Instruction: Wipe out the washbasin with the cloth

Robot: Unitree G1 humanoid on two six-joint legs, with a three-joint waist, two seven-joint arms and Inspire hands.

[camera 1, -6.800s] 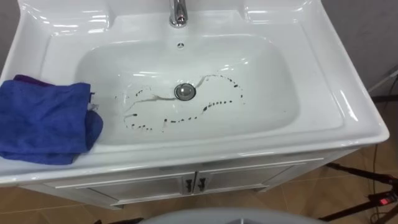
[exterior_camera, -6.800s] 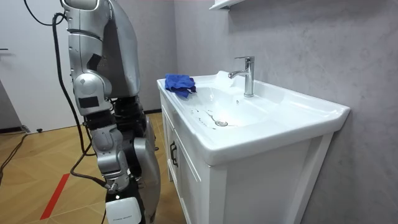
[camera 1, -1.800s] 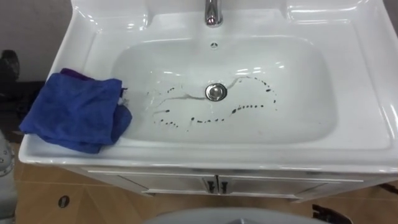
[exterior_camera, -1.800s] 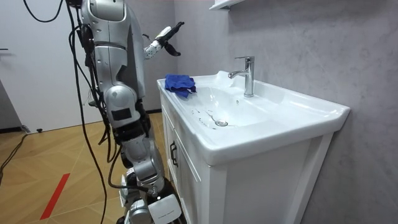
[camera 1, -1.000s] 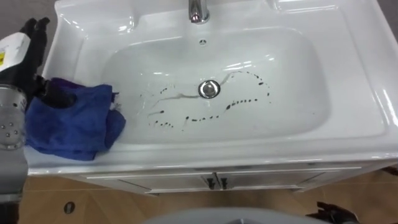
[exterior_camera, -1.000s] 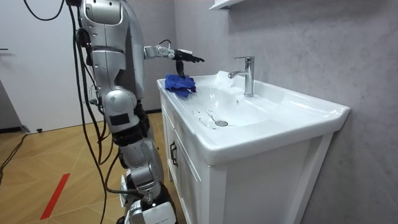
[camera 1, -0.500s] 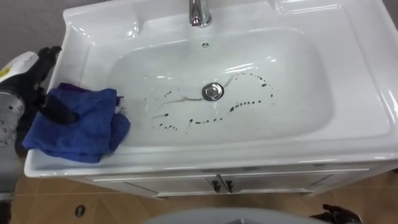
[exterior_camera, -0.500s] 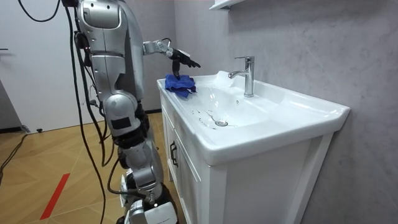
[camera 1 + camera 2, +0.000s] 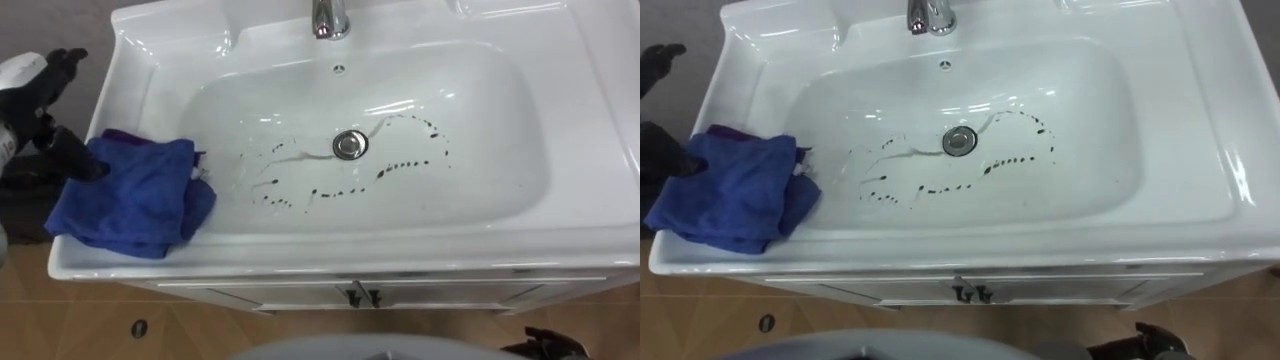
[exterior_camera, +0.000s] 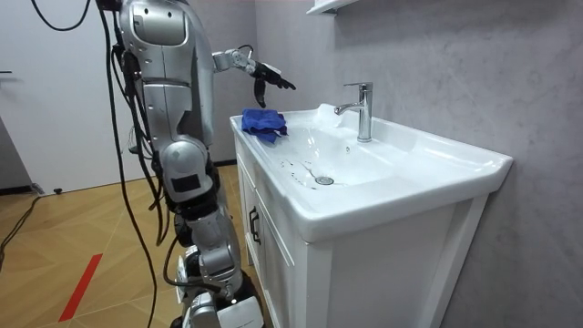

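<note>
Room view:
- Robot upright at the left end of the cabinet (image 10: pixel 282 264), left arm stretched out over the basin (image 10: pixel 455 166).
- Left hand (image 10: pixel 260 77) held above the cloth (image 10: pixel 264 123) with a clear gap between them. Fingers released, spread and pointing mostly sideways, grasping nothing.
- Tap (image 10: pixel 363 109) upright at the far edge, seen side-on with its spout over the bowl.

Eye views, looking down:
- Same hand at the far left, one dark finger (image 9: pixel 72 160) overlapping the cloth's left border. Gap not readable from this angle, so contact cannot be told here.
- Cloth blue and crumpled, lying on the basin's left rim. Right edge lapping just onto the slope of the bowl, near the left end of the marks (image 9: pixel 350 187).

Bowl contents:
- Drain (image 9: pixel 348 144) at the centre.
- Dark marks in a broken loop round it: left of the drain, along the near side, then up on the right.
- Thin streak running left from the drain.

Below the near rim: two small door handles (image 9: pixel 360 296), side by side on the cabinet front.
</note>
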